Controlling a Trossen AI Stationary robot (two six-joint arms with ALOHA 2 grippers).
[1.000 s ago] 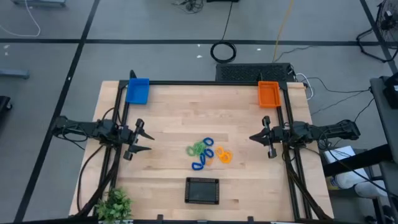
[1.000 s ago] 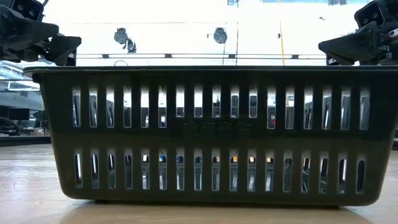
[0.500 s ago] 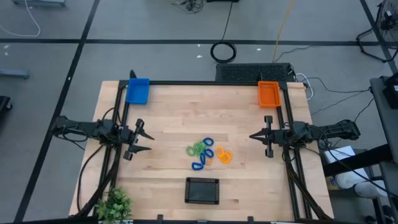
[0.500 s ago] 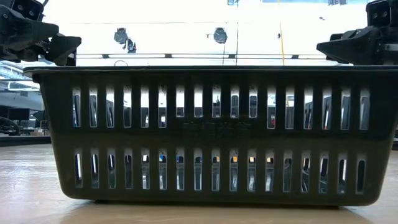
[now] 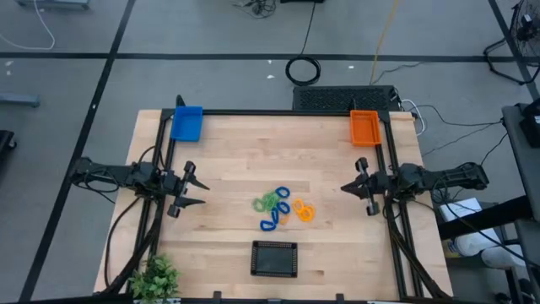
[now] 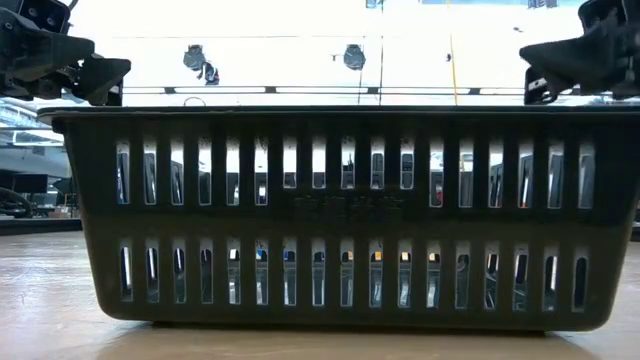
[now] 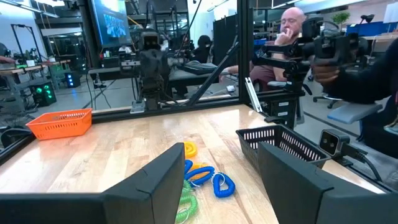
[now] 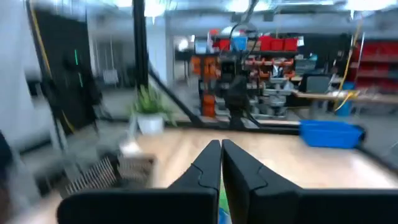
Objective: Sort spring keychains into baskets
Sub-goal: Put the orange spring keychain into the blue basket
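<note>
Several spring keychains in blue, green and orange-yellow lie in a loose cluster on the wooden table's middle; they also show in the left wrist view. The black basket stands near the front edge, the blue basket at the far left corner and the orange basket at the far right corner. My left gripper hovers open at the table's left side, pointing at the cluster. My right gripper hovers shut and empty at the right side; its fingers meet in the right wrist view.
A green plant stands at the near left corner. A dark frame runs along the table's far, left and right edges. The black basket fills the low view. A person sits beyond the table in the left wrist view.
My right gripper has risen slightly and turned about its wrist, staying shut. The keychains and baskets have kept still.
</note>
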